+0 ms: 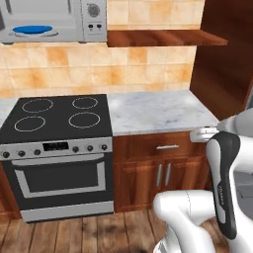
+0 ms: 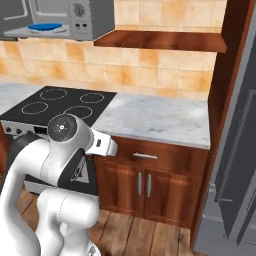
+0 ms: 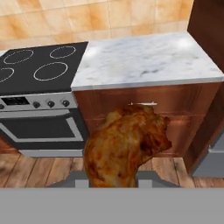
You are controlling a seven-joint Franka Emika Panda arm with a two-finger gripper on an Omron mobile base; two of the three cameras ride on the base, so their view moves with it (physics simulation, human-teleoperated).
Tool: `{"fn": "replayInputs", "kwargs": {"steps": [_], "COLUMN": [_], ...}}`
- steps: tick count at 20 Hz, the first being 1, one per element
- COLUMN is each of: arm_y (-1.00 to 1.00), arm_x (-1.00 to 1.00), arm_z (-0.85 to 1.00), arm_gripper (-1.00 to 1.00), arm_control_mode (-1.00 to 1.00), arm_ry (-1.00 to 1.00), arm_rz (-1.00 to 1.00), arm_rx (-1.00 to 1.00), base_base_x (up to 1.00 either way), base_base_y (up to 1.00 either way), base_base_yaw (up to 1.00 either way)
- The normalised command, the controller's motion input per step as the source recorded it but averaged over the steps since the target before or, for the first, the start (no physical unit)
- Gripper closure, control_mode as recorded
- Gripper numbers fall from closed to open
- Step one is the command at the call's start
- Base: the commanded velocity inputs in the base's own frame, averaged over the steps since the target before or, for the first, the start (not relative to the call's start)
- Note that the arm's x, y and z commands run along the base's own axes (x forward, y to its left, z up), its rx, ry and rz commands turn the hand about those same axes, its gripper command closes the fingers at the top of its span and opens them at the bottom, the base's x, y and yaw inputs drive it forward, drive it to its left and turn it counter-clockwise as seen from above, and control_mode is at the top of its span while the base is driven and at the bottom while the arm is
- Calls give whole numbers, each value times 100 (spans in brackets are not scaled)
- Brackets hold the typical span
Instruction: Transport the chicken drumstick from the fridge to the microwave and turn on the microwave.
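In the hand view the brown, lumpy chicken drumstick (image 3: 127,144) sits right in front of the camera, with my gripper (image 3: 114,178) shut on its lower end; the meat hides the fingertips. I hold it out over the wooden floor, in front of the lower cabinets. The grey microwave (image 1: 84,20) hangs high on the wall above the stove. Its inside shows, with the blue round plate (image 1: 32,29) in it, and its button panel (image 1: 94,17) is on the right. The grey fridge (image 2: 235,165) stands at the right edge of the right base view.
A black stove (image 1: 59,118) with an oven stands under the microwave. To its right runs a marble counter (image 1: 158,111) over wooden cabinet doors (image 1: 158,170). A wooden shelf (image 1: 163,37) juts out beside the microwave, and a tall wooden panel (image 1: 222,49) borders the fridge.
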Motion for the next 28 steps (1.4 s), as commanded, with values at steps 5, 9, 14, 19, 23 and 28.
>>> {"fn": "replayInputs", "kwargs": {"steps": [5,9,14,19,23,28], "arm_y": [0,0,0,0,0,0], "arm_x": [0,0,0,0,0,0], "arm_z": [0,0,0,0,0,0], "arm_gripper": [100,100,100,100,100,100], "arm_control_mode": [100,100,100,100,100,100], "arm_ry": [0,0,0,0,0,0], "arm_rz": [0,0,0,0,0,0], "arm_rx": [0,0,0,0,0,0], "base_base_x": [49,49,42,45,52,49], "base_base_y": [55,49,50,55,51,50], "base_base_yaw": [3,5,3,2,3,2]}}
